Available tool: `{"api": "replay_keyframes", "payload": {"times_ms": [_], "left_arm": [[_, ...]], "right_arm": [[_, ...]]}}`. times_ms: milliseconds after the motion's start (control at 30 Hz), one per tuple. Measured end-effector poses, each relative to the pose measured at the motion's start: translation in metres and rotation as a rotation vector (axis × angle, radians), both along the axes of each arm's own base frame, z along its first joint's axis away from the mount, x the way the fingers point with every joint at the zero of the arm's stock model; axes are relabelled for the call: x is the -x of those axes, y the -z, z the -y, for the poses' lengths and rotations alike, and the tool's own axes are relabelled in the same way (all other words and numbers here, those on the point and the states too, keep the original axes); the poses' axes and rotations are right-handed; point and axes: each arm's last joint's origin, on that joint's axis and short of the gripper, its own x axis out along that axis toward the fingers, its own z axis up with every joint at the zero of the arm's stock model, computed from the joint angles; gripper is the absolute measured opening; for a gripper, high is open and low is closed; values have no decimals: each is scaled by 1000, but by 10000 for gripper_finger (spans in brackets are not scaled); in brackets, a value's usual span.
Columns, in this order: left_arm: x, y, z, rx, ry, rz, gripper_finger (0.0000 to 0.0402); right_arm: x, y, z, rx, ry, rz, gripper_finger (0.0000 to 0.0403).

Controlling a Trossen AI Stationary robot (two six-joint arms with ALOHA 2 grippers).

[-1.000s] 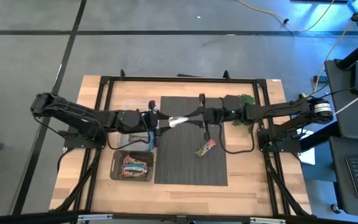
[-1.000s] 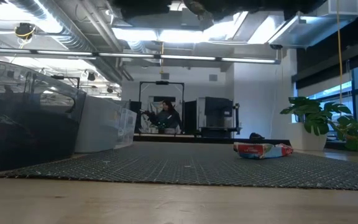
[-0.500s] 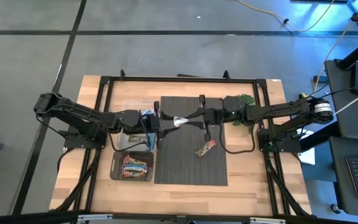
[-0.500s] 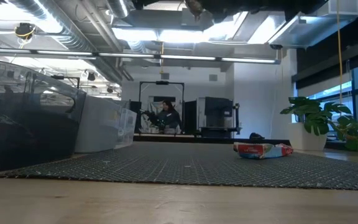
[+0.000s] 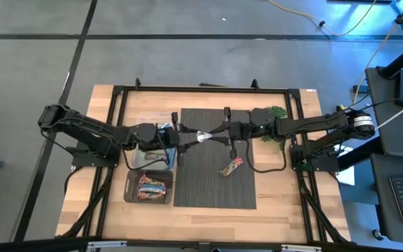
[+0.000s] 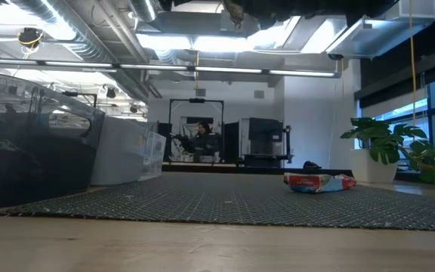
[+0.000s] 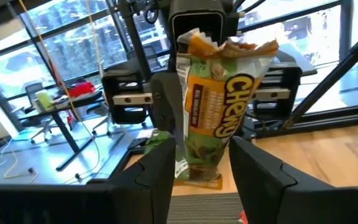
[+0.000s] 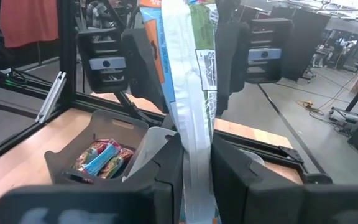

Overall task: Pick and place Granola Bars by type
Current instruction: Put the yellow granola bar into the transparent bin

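A granola bar [image 5: 203, 135] in a yellow-and-green wrapper hangs in the air over the black mat [image 5: 215, 189], spanning the gap between both grippers. My left gripper [image 5: 186, 136] comes from the table's left and is still part open around one end. My right gripper [image 5: 219, 131] comes from the right and is shut on the other end. The left wrist view shows the bar's printed face [image 7: 213, 106]; the right wrist view shows its white back seam [image 8: 188, 93]. A second bar, red and silver [image 5: 231, 166] [image 6: 319, 182], lies flat on the mat. My left gripper has the bar's near end [image 7: 197, 168] between its two fingers [image 7: 160, 162], one by each long edge, reaching in level from the table's left and lying along the bar. The bar is lifted clear of the mat. My right gripper pinches the opposite end [image 8: 196, 162] between its two fingers [image 8: 166, 168], level from the table's right. The wrapper narrows where the fingers meet it.
A dark bin [image 5: 133, 189] at the mat's left near corner holds several wrapped bars [image 8: 101, 155]. A pale container [image 5: 152, 155] sits just behind it, under my left arm. A green plant sprig [image 5: 277, 112] lies by the right arm. A black frame rims the table.
My left arm has reached a little toward the table's right, bringing its gripper up to the bar that my right gripper holds out. The bar and the right gripper have stayed nearly where they were.
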Motion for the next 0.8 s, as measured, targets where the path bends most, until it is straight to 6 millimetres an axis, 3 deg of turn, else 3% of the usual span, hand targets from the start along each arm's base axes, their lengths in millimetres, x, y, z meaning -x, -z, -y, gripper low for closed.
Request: {"api": "replay_keyframes", "payload": {"times_ms": [333,800], "left_arm": [[-6,4,-2,42,28,20,142],[-8,6,-3,3,12,3,99]], "right_arm": [[-14,16,1,1,2,-6,72],[-14,17,1,6,2,-20,72]]}}
